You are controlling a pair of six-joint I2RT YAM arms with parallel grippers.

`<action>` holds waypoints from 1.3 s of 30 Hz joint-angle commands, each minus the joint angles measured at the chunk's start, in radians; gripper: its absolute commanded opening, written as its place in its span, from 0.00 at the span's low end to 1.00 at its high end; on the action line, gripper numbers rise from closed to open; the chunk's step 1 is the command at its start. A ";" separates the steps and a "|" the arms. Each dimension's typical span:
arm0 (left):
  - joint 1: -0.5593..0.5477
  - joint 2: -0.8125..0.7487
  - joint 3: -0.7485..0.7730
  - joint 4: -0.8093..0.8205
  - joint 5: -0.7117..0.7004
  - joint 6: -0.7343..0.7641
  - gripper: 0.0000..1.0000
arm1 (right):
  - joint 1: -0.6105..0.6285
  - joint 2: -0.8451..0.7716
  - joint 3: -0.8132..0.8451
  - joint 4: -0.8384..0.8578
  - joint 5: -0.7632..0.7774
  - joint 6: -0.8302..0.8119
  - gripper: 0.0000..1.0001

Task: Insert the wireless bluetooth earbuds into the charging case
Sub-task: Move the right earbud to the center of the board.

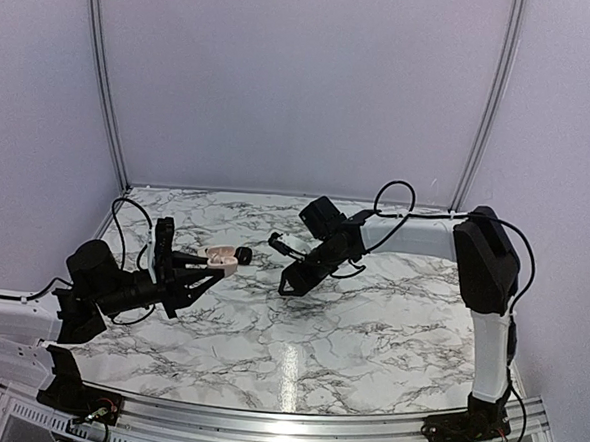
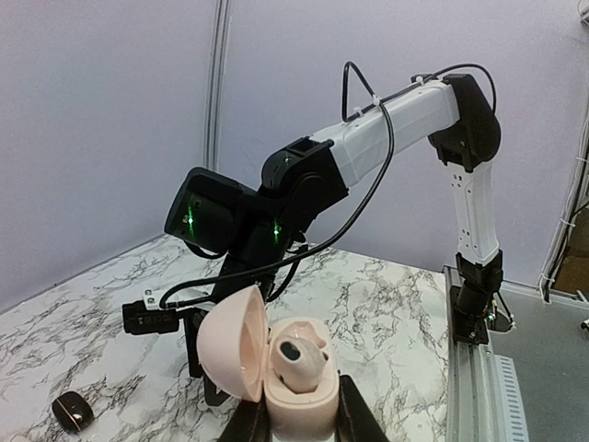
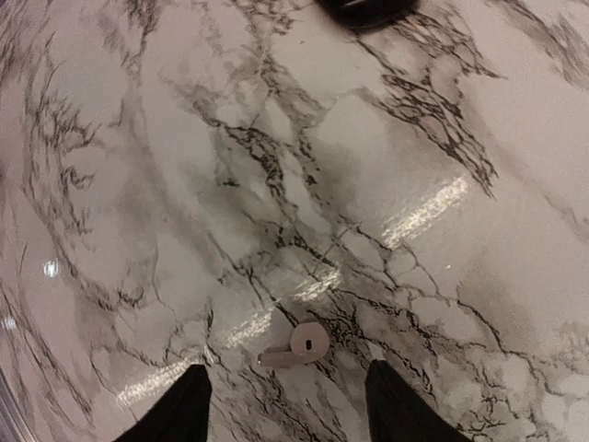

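My left gripper [image 1: 220, 261] is shut on a pale pink charging case [image 2: 296, 391] and holds it above the table with its lid [image 2: 228, 354] swung open to the left. One pink earbud [image 2: 300, 354] sits in the case. In the left wrist view my left gripper [image 2: 299, 422] clamps the case's lower body. A second pink earbud [image 3: 296, 346] lies on the marble table. My right gripper [image 3: 290, 414] hovers over it, open and empty, its fingers on either side. In the top view my right gripper [image 1: 289, 284] points down at the table, right of the case.
A small black pebble-like object [image 2: 72, 412] lies on the marble table [image 1: 368, 336] to the left of the case in the left wrist view; it also shows in the top view [image 1: 243, 255]. A dark object [image 3: 368, 9] sits at the top edge of the right wrist view. Grey walls surround the table.
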 commanded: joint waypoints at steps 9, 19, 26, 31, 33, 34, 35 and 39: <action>0.002 0.014 0.013 0.002 0.015 0.015 0.00 | 0.047 0.040 0.040 -0.032 0.146 0.010 0.78; 0.002 0.030 0.025 0.002 0.017 0.013 0.00 | 0.044 0.084 0.062 -0.022 0.189 0.017 0.76; 0.003 0.014 0.013 0.002 0.007 0.018 0.00 | 0.059 0.092 0.063 -0.051 0.271 0.008 0.72; 0.002 0.012 0.011 0.002 0.004 0.019 0.00 | 0.057 0.046 0.005 -0.068 0.322 -0.005 0.67; 0.002 0.014 0.011 0.002 0.004 0.021 0.00 | 0.051 0.026 -0.026 -0.076 0.358 -0.008 0.67; 0.003 0.013 0.011 0.001 0.005 0.022 0.00 | 0.047 0.012 -0.040 -0.077 0.364 -0.010 0.66; 0.003 0.013 0.011 0.002 0.004 0.023 0.00 | 0.042 0.001 -0.052 -0.075 0.364 -0.009 0.66; 0.002 0.018 0.012 0.002 0.004 0.024 0.00 | 0.030 -0.017 -0.061 -0.096 0.363 -0.021 0.61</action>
